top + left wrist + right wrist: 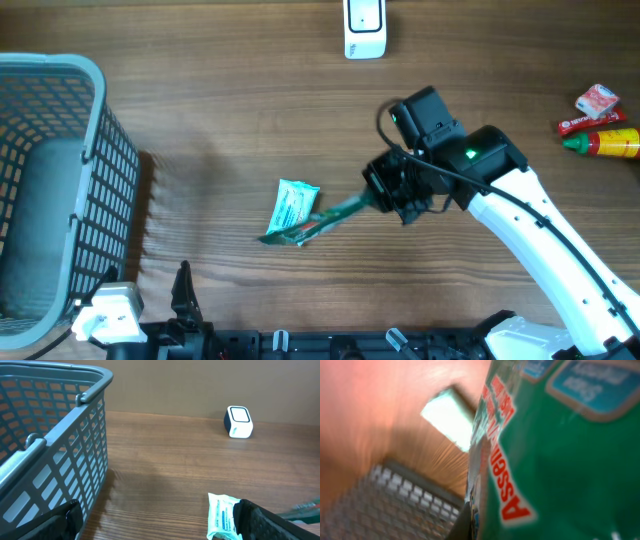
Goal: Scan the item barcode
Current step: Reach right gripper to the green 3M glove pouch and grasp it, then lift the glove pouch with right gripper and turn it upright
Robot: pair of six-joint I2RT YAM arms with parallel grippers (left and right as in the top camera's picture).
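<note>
Pouch [335,212], green: prob. light, thin, floppy, slick film, best pinched nr one edge, as now, clamped in R gripper [376,198]; L gripper [160,517] agape, empty.

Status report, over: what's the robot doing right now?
Left gripper open, by the basket. Right gripper shut on green packet. White scanner across table, nothing between; small wipes pack beside packet.

Long green red-lettered packet [325,220], one end in right tool [373,200]; white scanner [365,27] well apart.
</note>
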